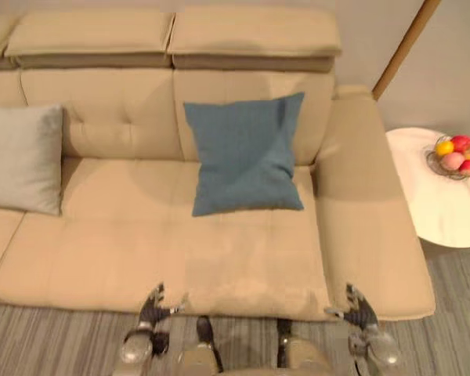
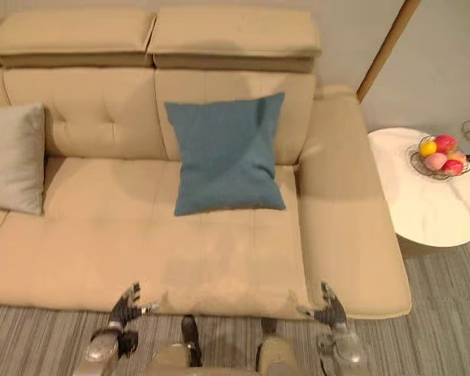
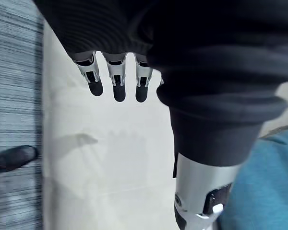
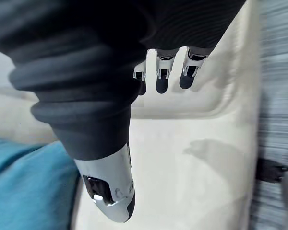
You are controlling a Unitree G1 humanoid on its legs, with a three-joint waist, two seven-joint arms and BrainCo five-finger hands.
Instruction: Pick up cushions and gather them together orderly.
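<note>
Left eye view: a square blue cushion (image 1: 247,153) leans on the backrest of the smooth tan sofa (image 1: 180,258), right seat. A grey cushion (image 1: 22,159) stands far left, with bare seat between them. The left hand (image 1: 153,307) and right hand (image 1: 359,309) hover at the near edge, fingers straight, empty.

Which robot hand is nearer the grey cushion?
Left. The left robot hand hangs in front of the sofa, right of the grey cushion; the right robot hand is farther right, near the armrest.
</note>
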